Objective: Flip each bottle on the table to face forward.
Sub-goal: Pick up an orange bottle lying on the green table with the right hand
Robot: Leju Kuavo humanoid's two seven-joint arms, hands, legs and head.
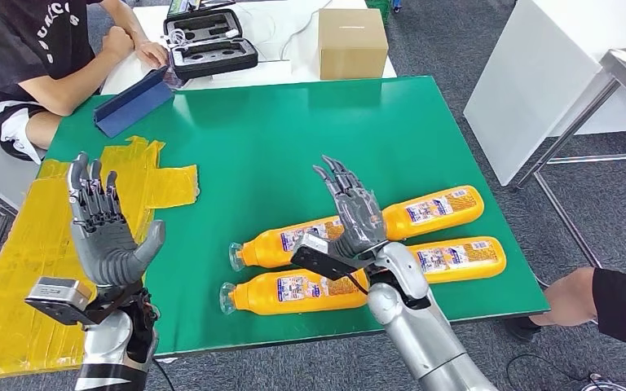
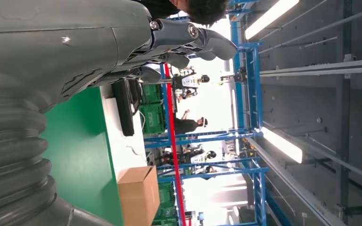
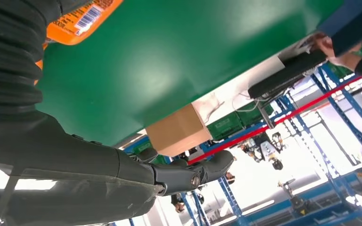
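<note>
Raised at the near left edge of the desk [image 1: 293,138], left hand [image 1: 102,228] upright with fingers spread and palm bare, holding nothing. Right hand [image 1: 357,213] reaching in from the near right, fingers extended and apart above the middle of the far bottles, nothing grasped. Four orange bottles on their sides on the green desk in two rows, near right of centre: far-left bottle [image 1: 281,242] and near-left bottle [image 1: 293,292] with caps pointing left, far-right bottle [image 1: 436,208] and near-right bottle [image 1: 460,258] beyond the forearm. Yellow tape patch [image 1: 143,175] to the left; blue folder [image 1: 133,102], open black case [image 1: 209,39] and cardboard box [image 1: 352,42] at the far edge, beside a seated person [image 1: 24,57].

Left wrist view: fingers of the left hand against the racks and room behind, cardboard box beyond the green surface.

Right wrist view: right hand loose and unladen, a slice of orange label [image 3: 82,19] just behind it.

Likely best done by lowering over one bottle's middle, wrapping firmly, then rolling it label-up without nudging its neighbour.
</note>
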